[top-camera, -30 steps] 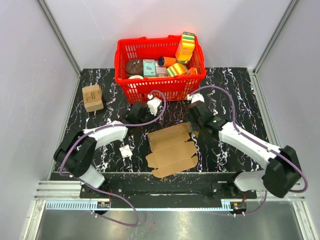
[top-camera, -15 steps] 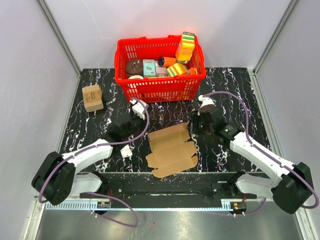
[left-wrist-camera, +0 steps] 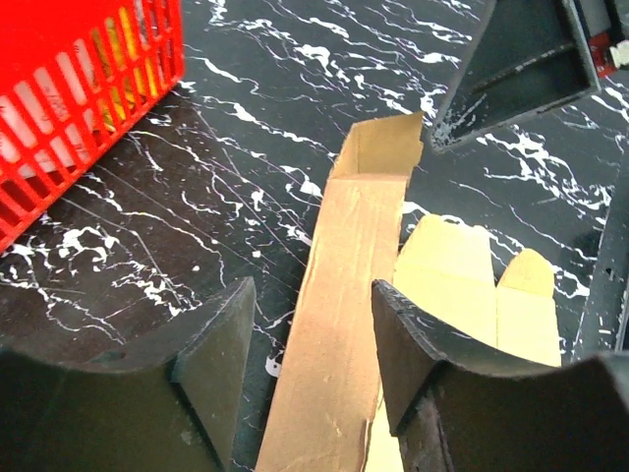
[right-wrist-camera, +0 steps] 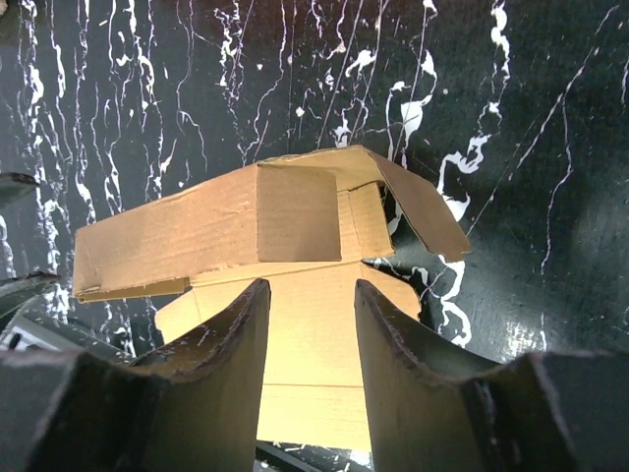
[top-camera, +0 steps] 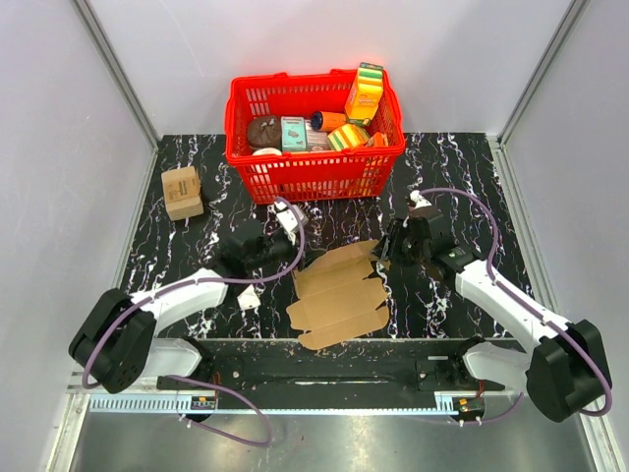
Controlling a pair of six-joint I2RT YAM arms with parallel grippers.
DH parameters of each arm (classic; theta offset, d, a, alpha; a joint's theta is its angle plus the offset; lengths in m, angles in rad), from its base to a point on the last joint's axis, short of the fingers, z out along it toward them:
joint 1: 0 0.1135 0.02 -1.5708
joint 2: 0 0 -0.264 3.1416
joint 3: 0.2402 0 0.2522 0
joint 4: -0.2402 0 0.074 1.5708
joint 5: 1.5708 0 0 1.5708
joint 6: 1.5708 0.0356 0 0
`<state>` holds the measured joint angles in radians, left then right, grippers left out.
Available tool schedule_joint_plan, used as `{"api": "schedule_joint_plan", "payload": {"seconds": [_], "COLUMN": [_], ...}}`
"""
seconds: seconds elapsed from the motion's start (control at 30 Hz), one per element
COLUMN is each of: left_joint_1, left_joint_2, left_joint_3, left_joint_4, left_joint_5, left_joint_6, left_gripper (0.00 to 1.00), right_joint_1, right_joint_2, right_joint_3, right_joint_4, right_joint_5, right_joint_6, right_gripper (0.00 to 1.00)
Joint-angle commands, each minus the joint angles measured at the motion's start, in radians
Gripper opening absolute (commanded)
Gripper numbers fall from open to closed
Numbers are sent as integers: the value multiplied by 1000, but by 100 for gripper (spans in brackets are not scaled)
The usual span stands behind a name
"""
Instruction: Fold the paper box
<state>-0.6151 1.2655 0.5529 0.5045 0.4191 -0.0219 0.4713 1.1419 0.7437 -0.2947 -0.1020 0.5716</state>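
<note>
The paper box [top-camera: 339, 292] is a plain brown cardboard sheet on the black marbled table, with its rear panel and right end flap tilted up. My left gripper [top-camera: 299, 253] is at the box's rear left corner. In the left wrist view the gripper [left-wrist-camera: 313, 320] is open, and the raised panel of the box [left-wrist-camera: 354, 285] runs between its fingers without being pinched. My right gripper [top-camera: 389, 252] is at the box's rear right corner. In the right wrist view the gripper [right-wrist-camera: 310, 300] is open over the flat sheet, just short of the raised panel of the box [right-wrist-camera: 197, 236].
A red basket [top-camera: 314, 179] of printed packages stands just behind both grippers, and its wall [left-wrist-camera: 88, 88] shows in the left wrist view. A small tan cube box [top-camera: 182, 192] sits at the far left. A small white scrap [top-camera: 247, 298] lies left of the sheet.
Both grippers have stayed near the box's rear corners. The left jaws have widened. The box's rear panel is now lifted off the table.
</note>
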Motion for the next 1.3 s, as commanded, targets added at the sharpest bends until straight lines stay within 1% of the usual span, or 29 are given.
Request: {"api": "schedule_joint_plan", "payload": {"seconds": [0.0, 0.23, 0.4, 0.57, 0.7, 0.9, 1.03, 1.17, 1.2, 1.23, 1.27], "left_joint_1": [-3, -11, -28, -46, -54, -67, -67, -66, -64, -61, -58], "left_joint_2": [34, 74, 116, 136, 155, 187, 181, 146, 140, 123, 115], "left_joint_3": [73, 94, 136, 157, 174, 203, 200, 168, 160, 151, 134], "left_joint_4": [-15, -43, -110, -139, -171, -219, -209, -150, -118, -100, -80], "left_joint_5": [107, 158, 190, 222, 242, 227, 239, 273, 277, 286, 291], "left_joint_6": [53, 71, 114, 142, 158, 188, 183, 151, 143, 134, 111], "left_gripper": [52, 48, 46, 45, 45, 44, 43, 44, 45, 48, 49], "right_joint_1": [-40, -66, -79, -85, -86, -88, -86, -88, -86, -88, -86], "right_joint_2": [-4, 33, 67, 108, 153, 226, 245, 251, 249, 248, 246], "right_joint_3": [-29, -56, -66, -73, -67, -41, -38, -44, -44, -47, -49], "right_joint_4": [74, 114, 111, 104, 104, 103, 101, 95, 97, 95, 97], "right_joint_5": [-102, -148, -108, -41, -18, 13, 36, 38, 39, 41, 42], "right_joint_6": [54, 73, 82, 93, 91, 73, 60, 48, 48, 47, 45], "right_gripper": [46, 44, 42, 38, 37, 35, 34, 34, 34, 34, 34]}}
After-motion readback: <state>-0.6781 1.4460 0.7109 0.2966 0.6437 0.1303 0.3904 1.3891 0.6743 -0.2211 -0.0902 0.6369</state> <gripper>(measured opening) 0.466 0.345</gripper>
